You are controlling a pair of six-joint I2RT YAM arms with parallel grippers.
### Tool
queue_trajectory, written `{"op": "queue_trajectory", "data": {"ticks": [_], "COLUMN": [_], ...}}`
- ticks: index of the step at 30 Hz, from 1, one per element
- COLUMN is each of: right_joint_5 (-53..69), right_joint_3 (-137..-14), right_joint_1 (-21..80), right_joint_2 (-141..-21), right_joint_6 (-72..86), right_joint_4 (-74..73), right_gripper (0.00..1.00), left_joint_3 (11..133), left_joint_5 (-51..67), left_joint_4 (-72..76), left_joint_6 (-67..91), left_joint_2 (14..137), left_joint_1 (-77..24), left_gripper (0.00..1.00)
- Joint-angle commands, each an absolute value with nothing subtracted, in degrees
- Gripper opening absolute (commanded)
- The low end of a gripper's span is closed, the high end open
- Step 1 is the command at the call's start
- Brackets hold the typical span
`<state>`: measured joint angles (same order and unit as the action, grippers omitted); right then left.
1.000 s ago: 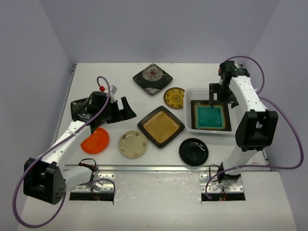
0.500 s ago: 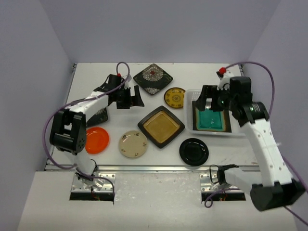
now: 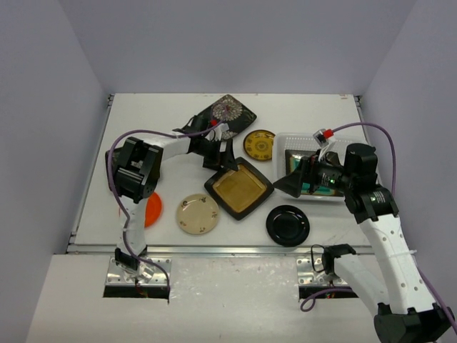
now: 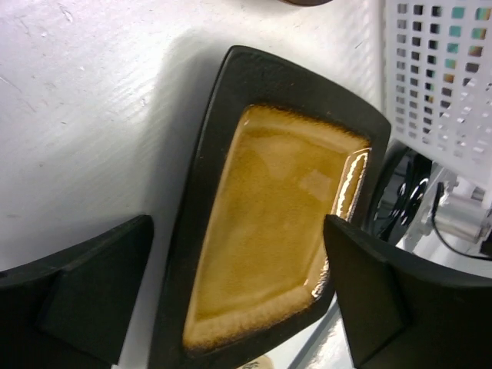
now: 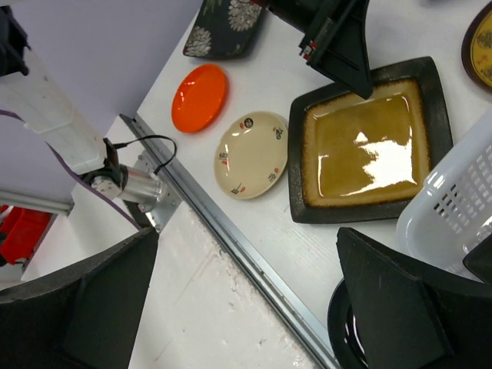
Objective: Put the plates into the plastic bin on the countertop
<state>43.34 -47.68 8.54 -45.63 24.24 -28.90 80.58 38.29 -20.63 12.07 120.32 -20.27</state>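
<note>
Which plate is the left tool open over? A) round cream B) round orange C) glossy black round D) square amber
D: in the left wrist view the open left tool straddles the square amber plate, which fills the gap between its two sides.

Both spread wide: left end effector (image 3: 223,161) reaching rightward; right end effector (image 3: 285,186) pointing leftward.

plate (image 3: 294,163) in bin (image 3: 301,136), other plates (image 3: 239,188) left
</note>
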Motion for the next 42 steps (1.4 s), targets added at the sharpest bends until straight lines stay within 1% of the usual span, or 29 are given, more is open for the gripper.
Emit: {"op": "queue_trajectory", "data": {"ticks": [1,2,5,8,9,10,13,15,18,20,26,29,33,34,39,42], "right_joint_5": [45.99,46.02,46.08,46.42,46.61,46.64,46.58,46.59,47.02,46.78,43.68,42.86,42.93,43.35,44.12,44.71], "right_joint_3": [-48.79,-48.96,-49.48,-49.94,-50.01,-50.04,-50.10,-50.18,-50.07,-49.75,-48.07,-47.08,-45.66,-44.97,-42.42,-41.78], "right_joint_1": [8.44,8.44,8.44,8.44,8.44,8.44,8.52,8.44,8.44,8.52,8.44,8.44,8.44,8.44,8.53,8.53], "right_joint_2": [-44.49,-44.61,-44.86,-45.30,-45.35,-45.41,-45.62,-45.79,-45.89,-46.05,-47.32,-48.82,-51.09,-51.62,-54.87,-56.46], "right_joint_6": [23.67,23.64,23.77,24.22,24.37,24.55,24.88,25.23,25.52,25.67,28.10,29.87,31.95,32.63,33.48,33.49], "right_joint_4": [-24.90,-24.78,-24.22,-23.54,-23.35,-23.20,-22.67,-22.41,-22.12,-21.80,-20.01,-18.18,-15.23,-14.20,-11.56,-11.27], "right_gripper": [0.99,0.99,0.99,0.99,0.99,0.99,0.99,0.99,0.99,0.99,0.99,0.99,0.99,0.99,0.99,0.98], "left_joint_3": [79.45,79.88,81.78,82.46,82.27,81.69,79.86,78.82,77.03,73.19,61.89,53.12,46.50,44.87,41.39,40.97], "left_joint_5": [40.21,40.28,38.12,33.99,33.04,32.55,31.88,31.29,31.47,32.17,26.81,27.43,31.41,32.25,30.59,29.96], "left_joint_4": [-21.76,-22.50,-27.37,-30.99,-31.34,-31.25,-29.88,-29.51,-27.05,-23.89,-15.86,-6.17,6.14,7.35,10.43,10.20], "left_joint_6": [9.68,9.50,7.17,5.72,5.63,5.56,6.09,6.90,9.30,12.23,20.93,27.83,35.71,37.83,41.15,41.82], "left_joint_2": [125.53,126.06,129.16,130.88,131.04,130.86,129.26,127.96,122.39,116.44,99.12,90.02,81.80,79.64,73.03,71.51], "left_joint_1": [-20.04,-20.04,-19.95,-19.88,-19.81,-19.65,-18.52,-17.63,-15.60,-14.10,-12.65,-11.72,-11.70,-11.77,-11.69,-11.52], "left_gripper": [0.83,0.79,0.53,0.30,0.27,0.22,0.00,0.00,0.00,0.00,0.00,0.00,0.00,0.00,0.00,0.00]}}
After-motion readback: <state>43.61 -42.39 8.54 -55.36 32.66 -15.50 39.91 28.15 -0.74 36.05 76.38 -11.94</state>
